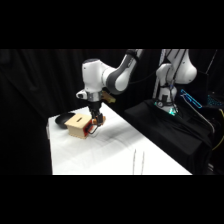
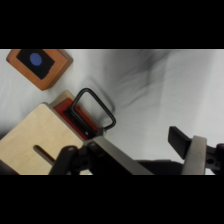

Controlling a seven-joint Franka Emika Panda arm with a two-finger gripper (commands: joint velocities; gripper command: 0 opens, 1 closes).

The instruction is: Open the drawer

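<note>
The tan wooden box (image 1: pixel 77 126) stands near the table's far left corner, with its slotted top (image 2: pixel 30 145) facing up in the wrist view. The drawer's red-orange front (image 2: pixel 74 116) shows at the box's end, close to flush with it. Its dark loop handle (image 2: pixel 96 107) sticks out over the white table. My gripper (image 1: pixel 96 123) hangs right at that end of the box. In the wrist view the gripper (image 2: pixel 150 150) is open. The tip of one finger (image 2: pixel 112 152) lies against the base of the handle, while the other finger (image 2: pixel 192 150) is far off over bare table.
A black shallow dish (image 1: pixel 63 120) sits behind the box at the table's far edge. An orange square block with a black top and a blue dot (image 2: pixel 39 65) lies beyond the handle. Metal tongs (image 1: pixel 139 161) lie near the table's front edge.
</note>
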